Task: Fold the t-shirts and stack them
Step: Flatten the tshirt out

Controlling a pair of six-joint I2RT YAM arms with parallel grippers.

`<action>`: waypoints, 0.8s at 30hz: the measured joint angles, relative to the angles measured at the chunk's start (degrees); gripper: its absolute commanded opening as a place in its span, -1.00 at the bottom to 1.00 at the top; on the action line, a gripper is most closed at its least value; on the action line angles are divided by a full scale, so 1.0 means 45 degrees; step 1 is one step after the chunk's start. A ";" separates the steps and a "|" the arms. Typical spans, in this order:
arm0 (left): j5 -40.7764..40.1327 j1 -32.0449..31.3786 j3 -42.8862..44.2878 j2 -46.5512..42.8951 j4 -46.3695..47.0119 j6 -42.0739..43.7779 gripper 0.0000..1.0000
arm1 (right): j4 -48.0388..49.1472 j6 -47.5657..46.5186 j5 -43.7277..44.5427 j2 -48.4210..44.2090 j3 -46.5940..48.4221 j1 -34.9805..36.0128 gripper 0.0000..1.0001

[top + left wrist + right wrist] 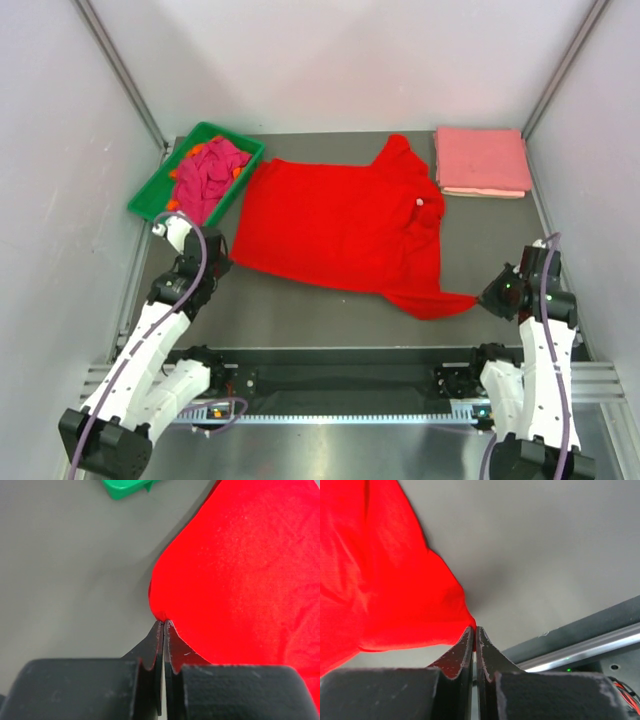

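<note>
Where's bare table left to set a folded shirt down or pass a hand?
Widest: the near strip of table between the red shirt and the front rail. A patch right of the shirt, in front of the pink stack. A thin strip runs behind the shirt. Crowded: far left, where the green tray sits close by the shirt.

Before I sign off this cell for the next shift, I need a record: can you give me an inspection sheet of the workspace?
Surface: grey table, no spills seen.
Job's things: red t-shirt spread out mid-table, unfolded; folded pink shirts stacked far right; magenta and orange shirts heaped in the green tray, far left.
Clutter: nothing seen.
Hands: left hand shut on the red t-shirt's left edge; right hand shut on its near right corner, pulled to a point.
Cables: purple cables run along both arms.
Surroundings: pale walls on three sides; metal rail at the near edge.
</note>
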 measured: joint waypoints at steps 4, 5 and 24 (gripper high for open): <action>-0.0015 0.0000 0.0005 0.0539 0.0461 0.0427 -1.00 | -0.0019 0.0102 0.0272 0.0189 -0.0112 0.0457 -1.00; -0.0015 0.0000 0.0005 0.0709 0.0554 0.0510 -1.00 | -0.0024 0.0121 0.0340 0.0214 -0.0112 0.0544 -1.00; 0.1336 0.0010 0.0311 0.3133 0.1933 0.1889 -1.00 | 0.0835 0.2361 0.2467 0.2516 0.1098 0.5702 -1.00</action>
